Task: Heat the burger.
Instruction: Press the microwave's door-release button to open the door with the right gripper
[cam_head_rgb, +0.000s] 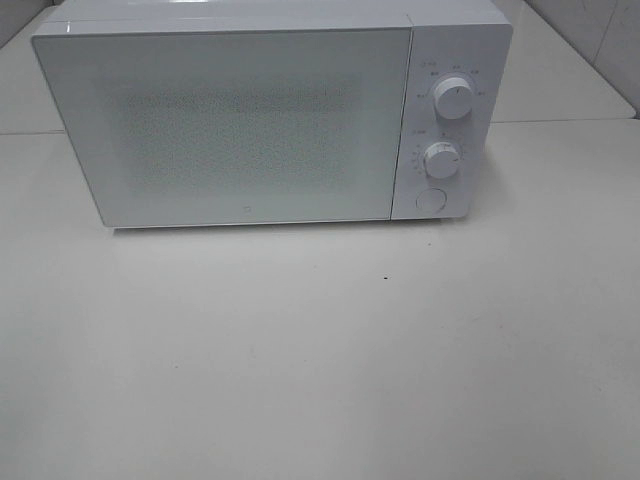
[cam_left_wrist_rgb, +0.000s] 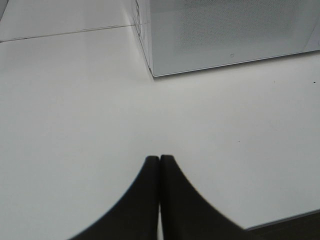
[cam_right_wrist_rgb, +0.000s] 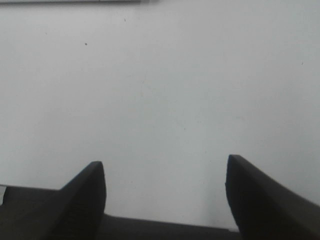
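Microwave (cam_head_rgb: 220, 120) sat at counter (cam_head_rgb: 320, 380) back edge, door shut; burger unseen. Left fingers (cam_left_wrist_rgb: 147, 192) clenched empty, right fingers (cam_right_wrist_rgb: 87, 192) released. Best pressed round button (cam_head_rgb: 430, 200) squarely.

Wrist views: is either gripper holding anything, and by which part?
Nothing is held. The left gripper is shut on nothing above the table; the right gripper is open, with nothing between its fingers.
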